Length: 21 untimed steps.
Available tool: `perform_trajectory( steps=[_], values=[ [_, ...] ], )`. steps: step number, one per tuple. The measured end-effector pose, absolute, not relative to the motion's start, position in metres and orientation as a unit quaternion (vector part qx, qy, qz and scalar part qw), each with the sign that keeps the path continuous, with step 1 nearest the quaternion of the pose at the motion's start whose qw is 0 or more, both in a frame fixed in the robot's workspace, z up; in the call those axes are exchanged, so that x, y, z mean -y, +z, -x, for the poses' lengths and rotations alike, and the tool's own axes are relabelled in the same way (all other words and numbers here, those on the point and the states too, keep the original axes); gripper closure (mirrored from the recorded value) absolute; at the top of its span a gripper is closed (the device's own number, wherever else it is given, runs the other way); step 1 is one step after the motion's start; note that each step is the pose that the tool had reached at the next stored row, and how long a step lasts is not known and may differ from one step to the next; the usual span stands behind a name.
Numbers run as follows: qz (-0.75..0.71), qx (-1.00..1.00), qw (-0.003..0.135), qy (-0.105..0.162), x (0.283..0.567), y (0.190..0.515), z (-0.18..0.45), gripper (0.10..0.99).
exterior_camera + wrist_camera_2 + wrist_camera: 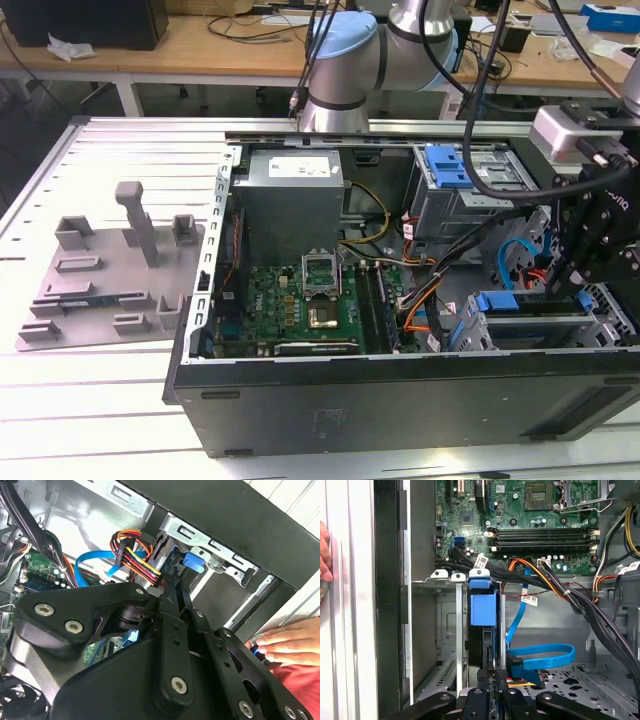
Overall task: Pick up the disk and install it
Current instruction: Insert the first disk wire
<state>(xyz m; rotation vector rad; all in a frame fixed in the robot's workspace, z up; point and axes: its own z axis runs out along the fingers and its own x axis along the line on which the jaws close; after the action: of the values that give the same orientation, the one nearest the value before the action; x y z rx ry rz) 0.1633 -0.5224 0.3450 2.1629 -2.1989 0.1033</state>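
The disk (482, 610) stands on edge inside the metal drive cage (445, 630) of the open computer case, its blue carrier rail and tab facing the motherboard. In the second wrist view its blue tab (194, 563) shows in the cage slot. In the exterior view the blue rail (497, 301) sits in the cage at the case's near right corner. My gripper (496, 692) is right at the disk's rear edge, its two black fingers (172, 610) closed on the disk. The black gripper body (590, 250) hangs over the cage.
A blue data cable (540, 657) and a bundle of coloured power wires (132, 555) lie close beside the gripper. The motherboard (310, 300), a grey power-supply box (290, 195) and a second bay with blue tabs (447, 165) fill the case. A person's hand (290, 640) is beside the case, over the white table.
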Motion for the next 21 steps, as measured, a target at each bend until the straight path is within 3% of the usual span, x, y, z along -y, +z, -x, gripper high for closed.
perform_trajectory(
  steps=[21],
  values=[
    [-0.698,0.715,0.028,0.033,0.5224,0.3418,-0.1642,0.918]
  ],
)
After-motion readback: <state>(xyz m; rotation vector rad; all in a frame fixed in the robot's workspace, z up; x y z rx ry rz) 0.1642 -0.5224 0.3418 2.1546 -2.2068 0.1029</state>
